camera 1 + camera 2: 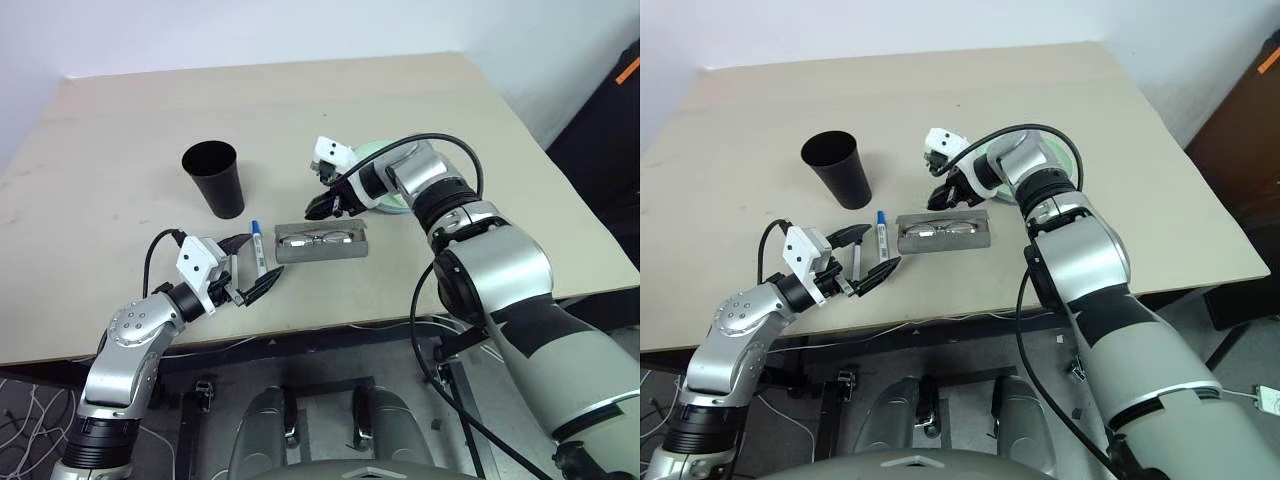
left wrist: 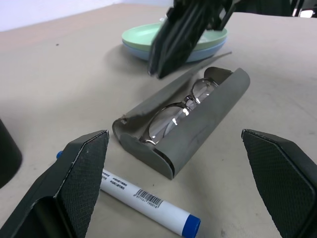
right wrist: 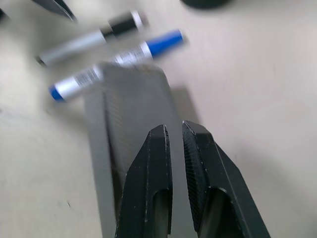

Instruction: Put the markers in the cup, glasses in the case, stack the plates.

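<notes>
While the left gripper [image 1: 247,270] hovers spread wide at seven o'clock over the markers [image 1: 257,242], the glasses [image 1: 320,238] lie in the open case [image 1: 322,244] mid-table. Right gripper [image 1: 322,205], fingers nearly together and empty, hangs above it. Cup [image 1: 215,177] stands at ten o'clock, stacked plates [image 2: 174,37] at one.

White-barrelled marker with blue cap [image 2: 148,201]: label carries a barcode and a short line of small print beside it, characters too small to read. No legible words, brands or numbers anywhere else.
</notes>
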Robot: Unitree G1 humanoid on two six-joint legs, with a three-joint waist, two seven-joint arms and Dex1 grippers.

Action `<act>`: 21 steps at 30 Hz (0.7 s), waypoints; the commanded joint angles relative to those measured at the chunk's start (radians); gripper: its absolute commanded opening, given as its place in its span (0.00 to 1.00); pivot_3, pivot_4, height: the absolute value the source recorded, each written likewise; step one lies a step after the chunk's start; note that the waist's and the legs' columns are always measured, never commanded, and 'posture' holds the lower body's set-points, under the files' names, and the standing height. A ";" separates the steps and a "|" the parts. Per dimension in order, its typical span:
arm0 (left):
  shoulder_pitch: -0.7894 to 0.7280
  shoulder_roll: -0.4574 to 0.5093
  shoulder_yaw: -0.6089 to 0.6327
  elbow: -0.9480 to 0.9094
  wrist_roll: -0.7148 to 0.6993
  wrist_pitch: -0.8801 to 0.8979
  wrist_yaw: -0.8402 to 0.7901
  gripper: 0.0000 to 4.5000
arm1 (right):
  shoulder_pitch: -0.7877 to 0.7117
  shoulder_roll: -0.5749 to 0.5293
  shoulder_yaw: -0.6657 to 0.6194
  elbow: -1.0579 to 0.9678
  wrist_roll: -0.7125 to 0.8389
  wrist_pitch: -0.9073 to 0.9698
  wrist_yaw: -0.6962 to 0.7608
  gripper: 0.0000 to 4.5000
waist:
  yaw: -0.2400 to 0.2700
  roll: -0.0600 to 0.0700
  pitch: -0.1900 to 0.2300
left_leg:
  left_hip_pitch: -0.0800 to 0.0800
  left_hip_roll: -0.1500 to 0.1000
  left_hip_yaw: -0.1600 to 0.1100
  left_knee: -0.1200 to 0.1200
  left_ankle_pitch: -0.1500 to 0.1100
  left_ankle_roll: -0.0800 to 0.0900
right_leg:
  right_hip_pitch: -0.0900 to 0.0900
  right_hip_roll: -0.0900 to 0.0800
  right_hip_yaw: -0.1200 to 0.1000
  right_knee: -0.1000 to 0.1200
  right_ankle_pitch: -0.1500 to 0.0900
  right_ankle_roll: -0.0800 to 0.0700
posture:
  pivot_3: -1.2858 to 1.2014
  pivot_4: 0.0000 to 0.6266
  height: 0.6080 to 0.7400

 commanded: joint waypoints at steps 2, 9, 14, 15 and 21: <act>0.006 0.005 0.034 -0.027 -0.009 -0.008 0.014 1.00 | 0.052 -0.020 -0.071 -0.046 0.099 0.043 0.014 0.11 | 0.000 0.000 0.000 | 0.000 0.000 0.000 0.000 0.000 0.000 | 0.000 0.000 0.000 0.000 0.000 0.000 | 0.52 0.24 0.70; 0.003 0.013 0.038 -0.029 -0.012 -0.001 0.017 1.00 | 0.124 -0.025 -0.061 -0.033 0.104 0.134 -0.065 0.11 | -0.003 0.000 0.000 | 0.000 0.000 0.000 0.001 0.000 0.000 | 0.000 0.000 0.000 0.001 0.000 0.000 | 0.52 0.24 0.70; -0.003 0.012 0.032 -0.023 -0.008 -0.001 0.015 1.00 | 0.127 -0.032 -0.059 -0.076 0.125 0.114 -0.035 0.11 | -0.001 0.000 0.000 | 0.001 0.001 -0.001 0.001 0.000 0.000 | 0.000 0.000 0.000 0.001 0.000 -0.001 | 0.52 0.24 0.70; -0.005 0.010 0.031 -0.019 -0.005 -0.002 0.017 1.00 | 0.132 -0.034 -0.065 -0.095 0.138 0.101 -0.015 0.11 | 0.000 0.000 0.000 | 0.001 0.001 -0.001 0.001 0.000 0.000 | 0.000 0.000 0.000 0.001 0.000 -0.001 | 0.52 0.24 0.70; -0.015 -0.012 0.037 0.005 0.023 -0.001 0.073 1.00 | 0.217 -0.045 -0.085 -0.231 0.216 0.068 0.063 0.11 | 0.000 0.000 0.000 | 0.000 0.000 -0.001 0.001 0.000 0.000 | 0.000 0.000 0.000 0.001 0.000 0.000 | 0.52 0.24 0.70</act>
